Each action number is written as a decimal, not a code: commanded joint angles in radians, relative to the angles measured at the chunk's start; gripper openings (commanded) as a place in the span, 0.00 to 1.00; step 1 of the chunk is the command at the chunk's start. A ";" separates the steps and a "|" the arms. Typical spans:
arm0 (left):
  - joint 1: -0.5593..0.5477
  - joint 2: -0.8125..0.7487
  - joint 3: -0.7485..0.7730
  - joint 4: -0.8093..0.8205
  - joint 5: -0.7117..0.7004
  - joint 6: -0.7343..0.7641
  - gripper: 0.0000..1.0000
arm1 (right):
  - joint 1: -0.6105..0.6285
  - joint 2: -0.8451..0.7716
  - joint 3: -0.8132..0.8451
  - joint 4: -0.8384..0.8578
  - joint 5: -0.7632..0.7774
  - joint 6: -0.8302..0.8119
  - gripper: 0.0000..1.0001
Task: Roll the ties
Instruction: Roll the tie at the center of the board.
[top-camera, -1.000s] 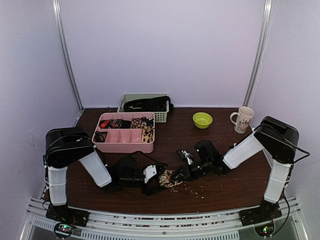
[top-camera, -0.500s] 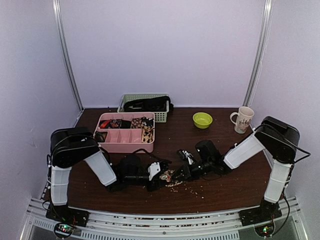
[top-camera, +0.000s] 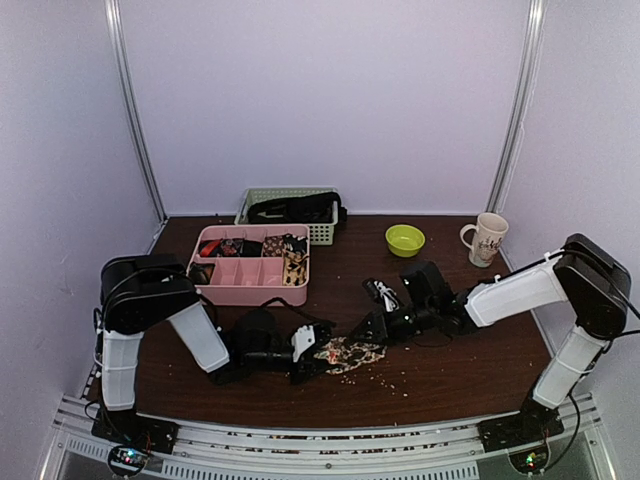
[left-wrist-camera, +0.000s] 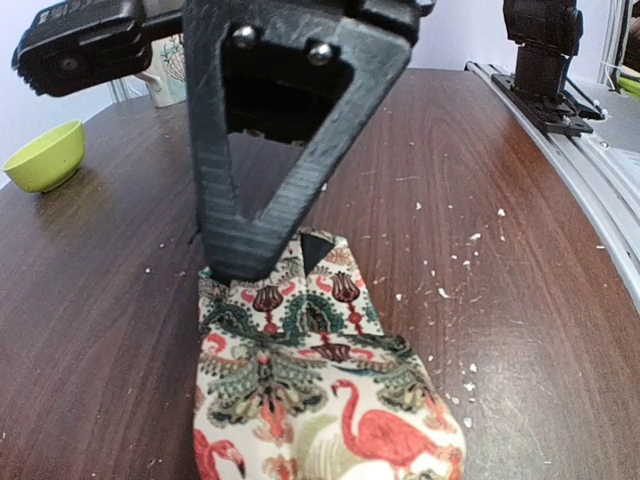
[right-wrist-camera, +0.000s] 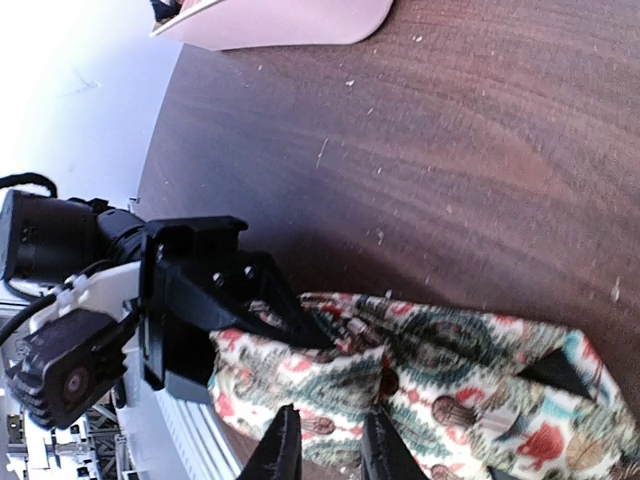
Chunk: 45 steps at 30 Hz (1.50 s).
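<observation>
One of the ties (top-camera: 352, 353), cream with red flamingos and teal floral print, lies partly unrolled on the brown table between my two grippers. My left gripper (top-camera: 305, 350) is at its left end. In the right wrist view its black finger (right-wrist-camera: 250, 300) presses over the tie (right-wrist-camera: 440, 370), shut on that end. The left wrist view has the tie (left-wrist-camera: 320, 390) bulging at the bottom and hiding my own fingers. My right gripper (top-camera: 373, 330) stands at the tie's right end. Its jaws (right-wrist-camera: 330, 455) are a little open, with the fingertips just over the fabric.
A pink divided tray (top-camera: 250, 293) holding rolled ties sits behind the left arm, and a green basket (top-camera: 290, 193) is behind that. A green bowl (top-camera: 405, 240) and a mug (top-camera: 487, 238) stand at the back right. White crumbs (top-camera: 400, 378) dot the table, and a metal rail (left-wrist-camera: 580, 150) runs along the near edge.
My right gripper has opened and drawn back to the right. The tie now lies longer and flatter. My left jaws have closed in on its left end.
</observation>
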<state>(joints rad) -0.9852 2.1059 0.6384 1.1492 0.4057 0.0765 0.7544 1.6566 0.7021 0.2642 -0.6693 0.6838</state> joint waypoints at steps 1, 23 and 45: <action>0.017 0.023 -0.030 -0.063 0.013 -0.024 0.20 | -0.006 0.086 0.061 -0.140 0.060 -0.049 0.20; 0.029 -0.251 0.094 -0.892 -0.081 0.075 0.31 | -0.010 0.154 -0.029 -0.186 0.134 -0.078 0.17; 0.029 -0.149 0.169 -0.977 -0.044 0.084 0.37 | 0.071 0.112 0.100 0.059 -0.028 0.133 0.52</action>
<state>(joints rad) -0.9619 1.8927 0.8413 0.3065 0.3817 0.1528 0.8108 1.7180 0.7666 0.2699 -0.6815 0.7742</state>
